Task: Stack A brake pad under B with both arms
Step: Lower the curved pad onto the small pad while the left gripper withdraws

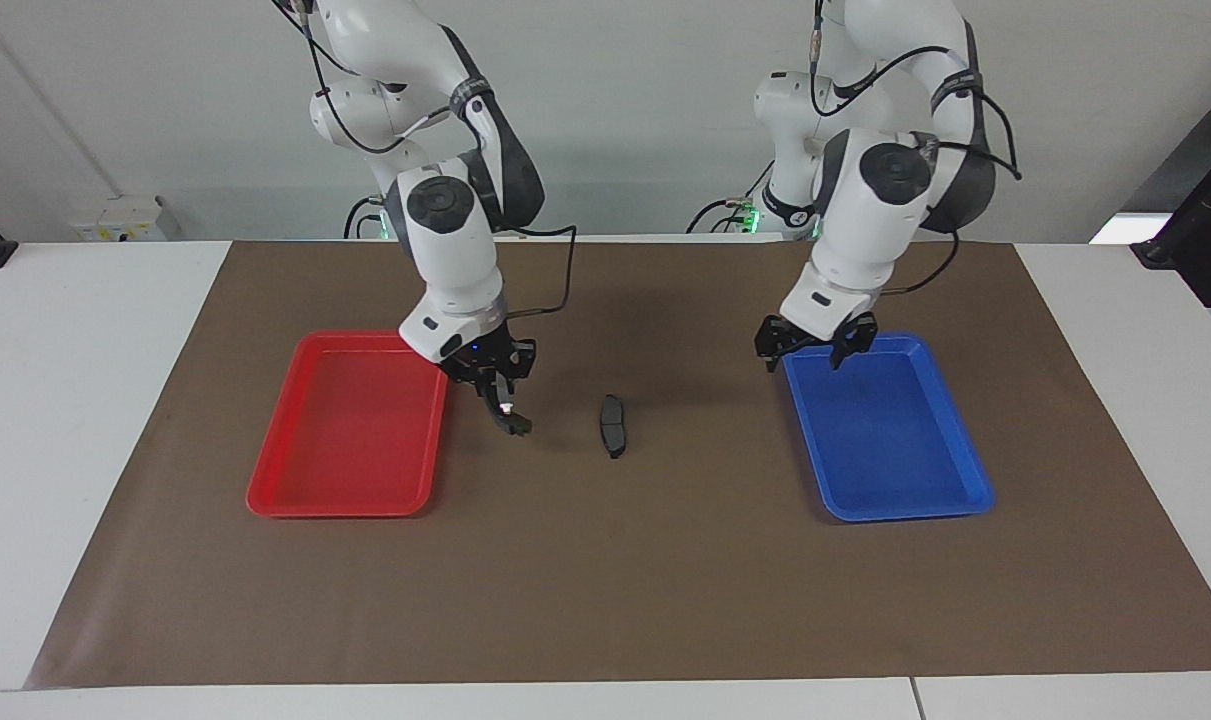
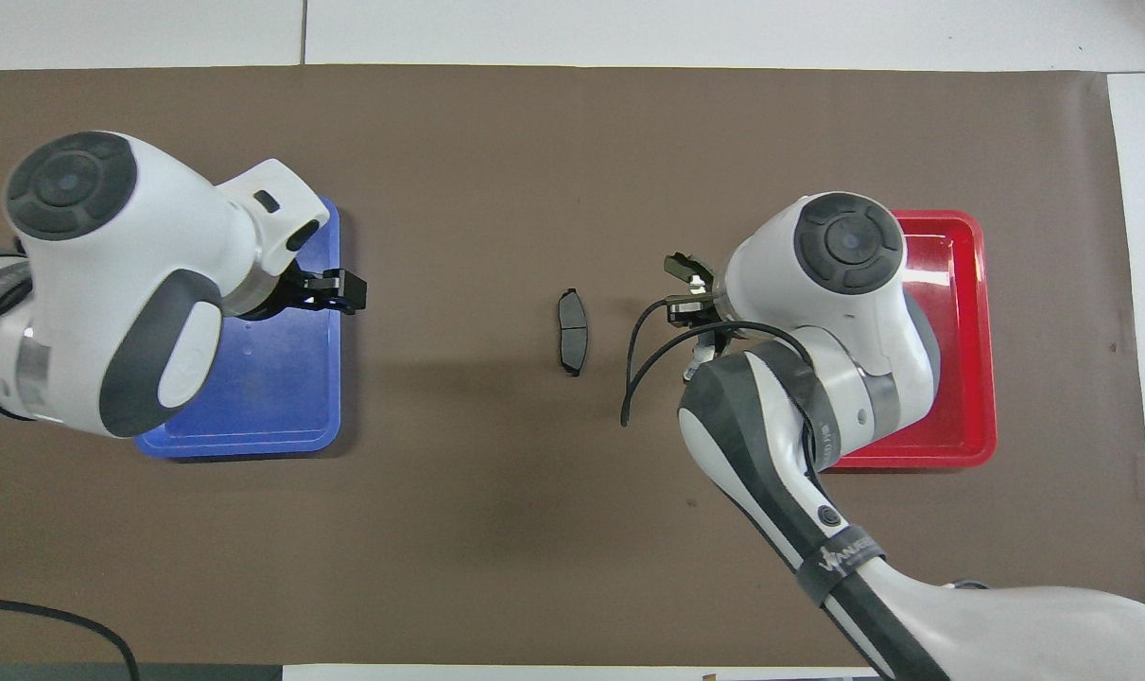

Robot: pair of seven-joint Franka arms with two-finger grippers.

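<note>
The A brake pad (image 1: 612, 425) (image 2: 572, 331), short, flat and dark grey with a groove across its middle, lies alone on the brown mat midway between the two trays. My right gripper (image 1: 498, 392) hangs low over the mat between the red tray and that pad, shut on B (image 1: 515, 423), a black curved piece with a shiny spot that points downward. In the overhead view the right arm covers only part of that grip. My left gripper (image 1: 803, 362) (image 2: 340, 291) hovers open over the blue tray's edge nearest the pad, holding nothing.
A red tray (image 1: 265, 500) (image 2: 983, 331) lies at the right arm's end of the mat, a blue tray (image 1: 965, 495) (image 2: 331, 435) at the left arm's end. Nothing shows inside either tray. The brown mat (image 1: 605, 600) covers the white table.
</note>
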